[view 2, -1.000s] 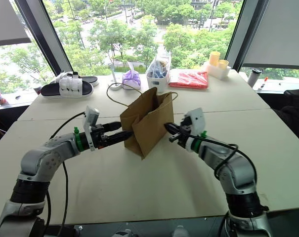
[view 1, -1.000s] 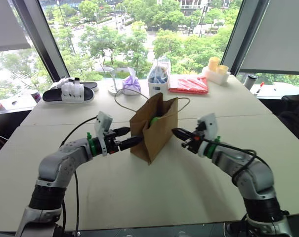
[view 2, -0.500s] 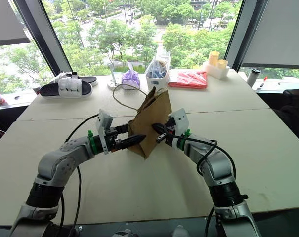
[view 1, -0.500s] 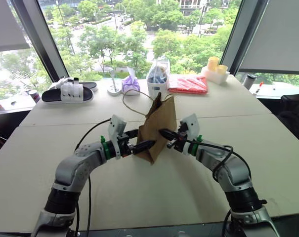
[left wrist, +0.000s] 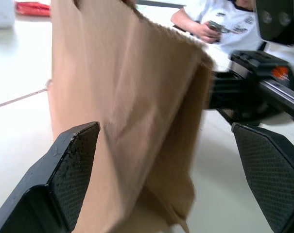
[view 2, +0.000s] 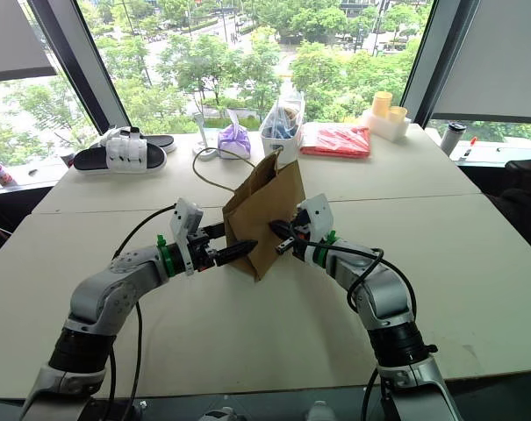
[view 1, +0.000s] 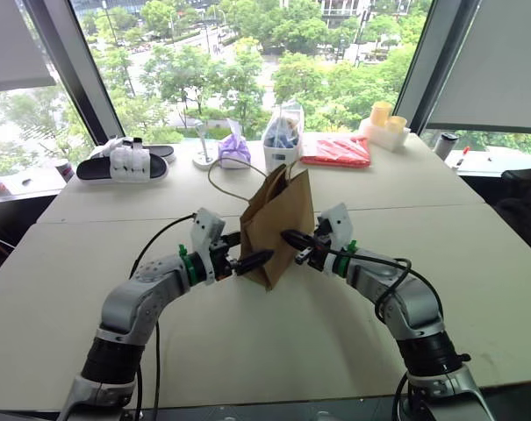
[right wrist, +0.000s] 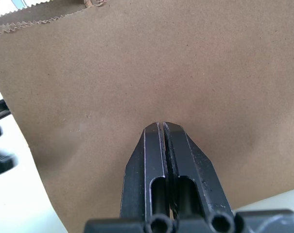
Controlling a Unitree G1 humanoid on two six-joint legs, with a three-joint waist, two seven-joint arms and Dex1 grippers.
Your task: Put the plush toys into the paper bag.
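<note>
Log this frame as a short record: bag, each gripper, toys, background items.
bag: paper bag upright on the table, squeezed narrow between both grippers
left gripper: left gripper open, fingers either side of the bag's edge
right gripper: right gripper shut, tips against the bag's side
toys: not visible from outside the bag
background: slippers, purple bag, red packet

Two pale tables (view 1: 247,351) stand pushed together, their seam running side to side. Beyond their far edge, tall dark-framed windows (view 1: 247,61) show daylit green trees, with grey blinds (view 1: 498,61) at the upper corners.
</note>
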